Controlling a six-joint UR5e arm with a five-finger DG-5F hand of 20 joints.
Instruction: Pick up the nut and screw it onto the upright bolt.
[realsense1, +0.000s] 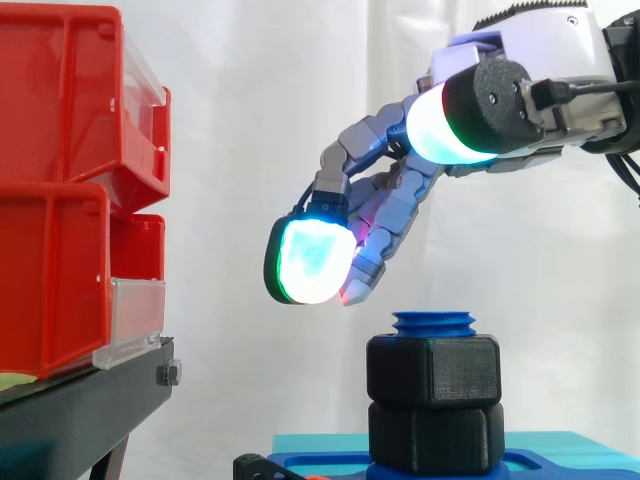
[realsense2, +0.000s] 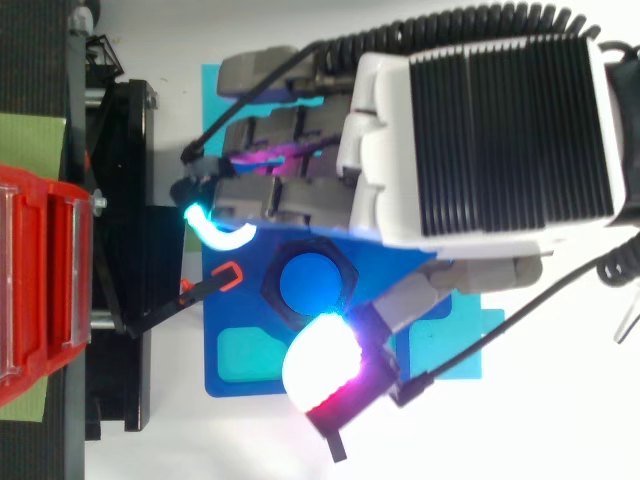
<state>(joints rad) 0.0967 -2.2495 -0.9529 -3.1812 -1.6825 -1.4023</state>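
A blue upright bolt (realsense1: 433, 322) rises from a blue base (realsense1: 320, 455). On it sit two black hexagonal nuts, one stacked on the other: the upper nut (realsense1: 433, 370) just under the bolt's threaded top, the lower nut (realsense1: 435, 435) against the base. From above, the bolt's round top (realsense2: 310, 283) shows inside the black nut (realsense2: 275, 300). My hand (realsense1: 540, 60) hovers above and to the left of the bolt, clear of it. Its fingers (realsense1: 385, 200) hang down relaxed and spread, with nothing between them. One glowing fingertip (realsense1: 310, 262) hangs level with a point just above the bolt.
Red bins (realsense1: 60, 200) are stacked on a black stand (realsense1: 80, 410) at the left, close to the fingertips. A small red clip (realsense2: 228, 277) sits at the base's left edge. A cyan plate (realsense2: 460, 340) lies under the base.
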